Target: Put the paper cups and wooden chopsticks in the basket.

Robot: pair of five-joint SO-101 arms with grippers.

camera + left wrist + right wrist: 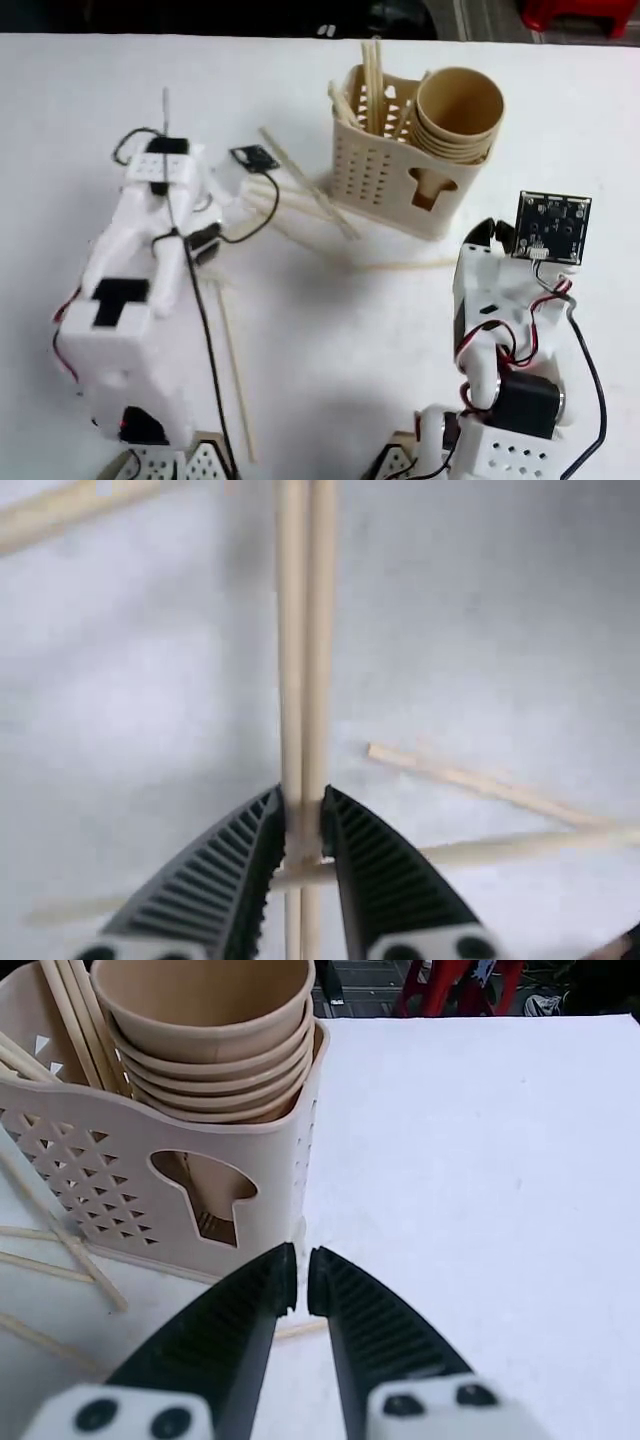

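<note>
- The table (330,340) carried the basket (375,175) toward its far side, between the two arms. Several loose chopsticks (300,195) lay on the table just beside the basket's perforated wall.
- The basket already held a stack of paper cups (460,105) at one end and standing chopsticks (372,85) at the other, so the standing chopsticks' end looked like the slot to aim for.
- The right end effector (301,1280) sat near the basket's handle cut-out, its jaws pressed nearly together on nothing. It would do best to keep out of the delivery path.
- The left end effector (303,825) pinched a pair of chopsticks (305,630) side by side. With a long length reaching beyond the jaws, the pair would likely swing or slip apart. A firm squeeze, a slow lift, and tipping the pair upright before lowering looked wise.
</note>
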